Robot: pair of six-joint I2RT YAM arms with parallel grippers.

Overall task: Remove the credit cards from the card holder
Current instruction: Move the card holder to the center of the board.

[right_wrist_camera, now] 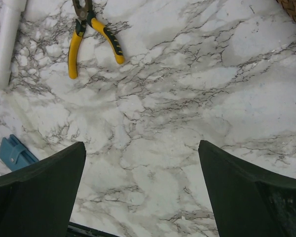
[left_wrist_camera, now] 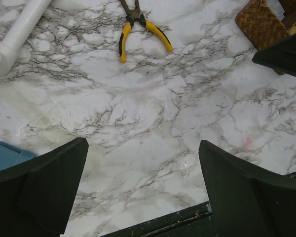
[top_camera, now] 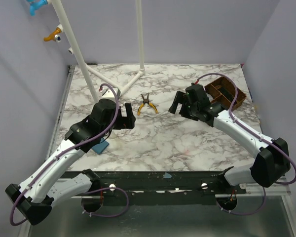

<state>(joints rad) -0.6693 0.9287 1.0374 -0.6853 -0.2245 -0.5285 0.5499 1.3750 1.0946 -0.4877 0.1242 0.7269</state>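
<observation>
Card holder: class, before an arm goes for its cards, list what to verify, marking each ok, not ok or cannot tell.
1. Left gripper open and empty: ok.
2. Right gripper open and empty: ok.
3. Card holder found: ok, lying on the table beside the left arm, which partly hides it from above.
4. Cards showing in it: cannot tell.
5. A gripper above it: not ok; both hang over bare table.
6. Pliers apart from it: ok.

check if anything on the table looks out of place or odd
Only the yellow-handled pliers, lying centrally with handles splayed; they seem unrelated to the card holder at the near left. Nothing spilled or damaged.
</observation>
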